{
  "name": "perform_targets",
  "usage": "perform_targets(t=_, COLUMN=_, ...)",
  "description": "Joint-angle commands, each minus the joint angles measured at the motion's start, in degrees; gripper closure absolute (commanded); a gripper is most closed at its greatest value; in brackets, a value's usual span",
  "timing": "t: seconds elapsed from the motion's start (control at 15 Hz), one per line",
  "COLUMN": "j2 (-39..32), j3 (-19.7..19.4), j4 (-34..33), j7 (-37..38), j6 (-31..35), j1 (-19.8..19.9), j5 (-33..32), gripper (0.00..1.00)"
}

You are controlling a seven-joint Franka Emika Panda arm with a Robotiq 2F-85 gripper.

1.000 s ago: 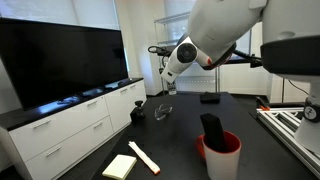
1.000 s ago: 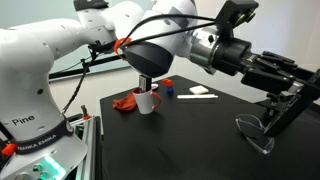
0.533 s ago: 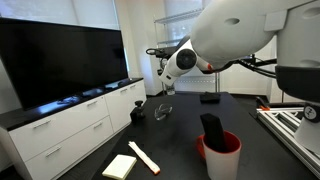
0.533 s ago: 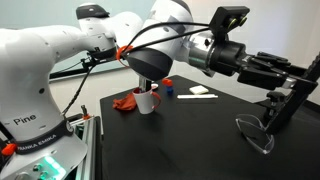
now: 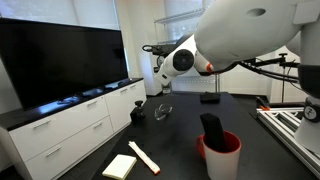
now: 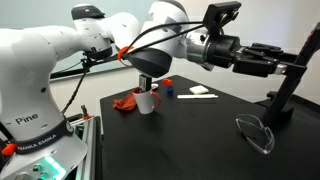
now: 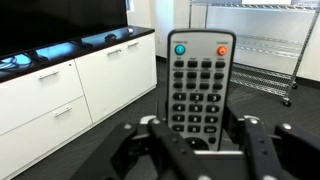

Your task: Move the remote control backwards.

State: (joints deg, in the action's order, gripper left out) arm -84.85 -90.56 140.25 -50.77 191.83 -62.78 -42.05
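In the wrist view the remote control (image 7: 200, 78), a slim grey bar with rows of black buttons and a teal and a red button at its top, stands upright between my fingers. My gripper (image 7: 200, 132) is shut on its lower end, one black finger (image 7: 150, 135) on each side. In an exterior view the gripper (image 6: 262, 60) hangs high above the dark table (image 6: 200, 125), pointing sideways. There the remote control is hard to tell from the dark fingers.
A black TV (image 5: 60, 55) stands on a white cabinet (image 5: 70, 125). The table holds a white mug (image 5: 222, 155) with a black block (image 5: 211, 128), a yellow pad (image 5: 120, 166), safety glasses (image 6: 255, 133), a red cloth (image 6: 125, 100) and a black stand (image 6: 285, 95).
The gripper has swung upward from a downward tilt to roughly level, carrying the remote control. Its grip has stayed the same.
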Motion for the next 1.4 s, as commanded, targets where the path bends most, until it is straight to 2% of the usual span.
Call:
perform_targets(t=0.0, j2=-2.1, j3=-1.7, j4=0.4, j7=0.6, j6=-3.2, j1=-2.1, j5=1.9, gripper=0.68)
perform_targets(t=0.6, j2=-2.2, j3=-3.2, j4=-0.9, j7=0.1, j6=-6.9, j1=-5.1, j5=0.6, gripper=0.68)
perform_targets(t=0.8, j2=-2.2, j3=-2.4, j4=-0.1, j7=1.4, j6=-5.8, j1=-4.5, j5=1.0, gripper=0.68)
perform_targets(t=0.87, j2=0.2, j3=-1.5, j4=-0.6, j7=0.3, j6=-6.3, j1=-4.7, j5=0.4, gripper=0.43)
perform_targets(t=1.0, j2=0.2, j3=-1.2, j4=-0.2, j7=0.4, j6=-6.3, j1=-4.5, j5=0.4, gripper=0.43)
perform_targets(t=1.07, j2=0.2, j3=-1.2, j4=-0.1, j7=0.4, j6=-6.3, j1=-4.4, j5=0.4, gripper=0.68)
perform_targets(t=1.2, j2=-3.6, j3=-1.3, j4=-0.3, j7=1.9, j6=-6.5, j1=-5.7, j5=1.4, gripper=0.68)
perform_targets(t=1.27, j2=-1.7, j3=-2.2, j4=-1.3, j7=0.5, j6=-9.6, j1=-7.5, j5=0.7, gripper=0.68)
perform_targets(t=1.33, j2=-0.4, j3=-3.8, j4=-3.6, j7=3.7, j6=-13.3, j1=-9.5, j5=-5.2, gripper=0.68)
